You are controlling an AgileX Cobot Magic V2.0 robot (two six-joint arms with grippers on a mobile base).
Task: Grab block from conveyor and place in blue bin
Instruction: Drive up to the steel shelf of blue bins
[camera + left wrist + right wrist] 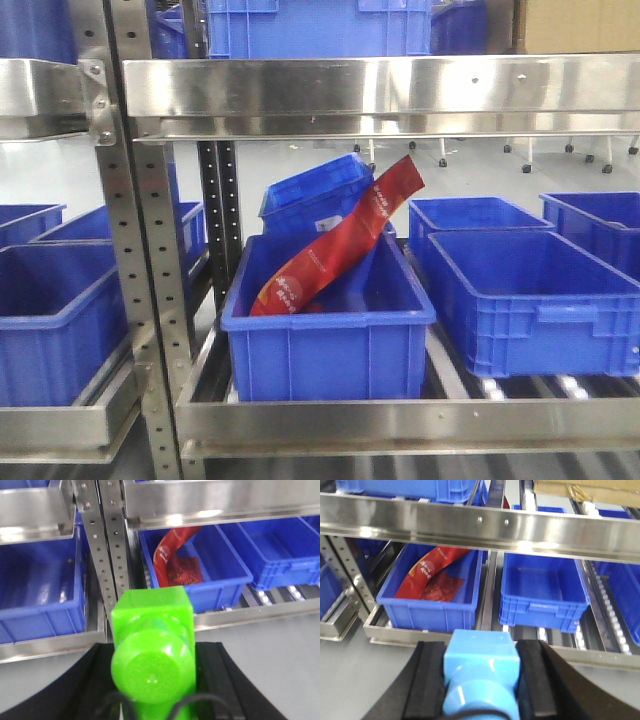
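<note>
In the right wrist view, my right gripper point(481, 647) is shut on the bright blue block point(480, 667), its round stud facing the camera between the black pads. In the left wrist view, my left gripper point(156, 650) is shut on a bright green studded block point(152, 630). Both are held in front of a steel rack. The nearest blue bin point(325, 345) sits on the lower shelf and holds a long red packet point(340, 240); the same blue bin point(427, 612) lies ahead and left of the right gripper. Roller conveyor tracks are in view under the bins. Neither gripper shows in the exterior view.
Steel shelf rails point(380, 90) run above and below the bins, with perforated uprights point(125, 250) to the left. More blue bins point(530, 300) stand right, left point(55, 320) and behind. A second bin point(542, 595) sits straight ahead of the right gripper.
</note>
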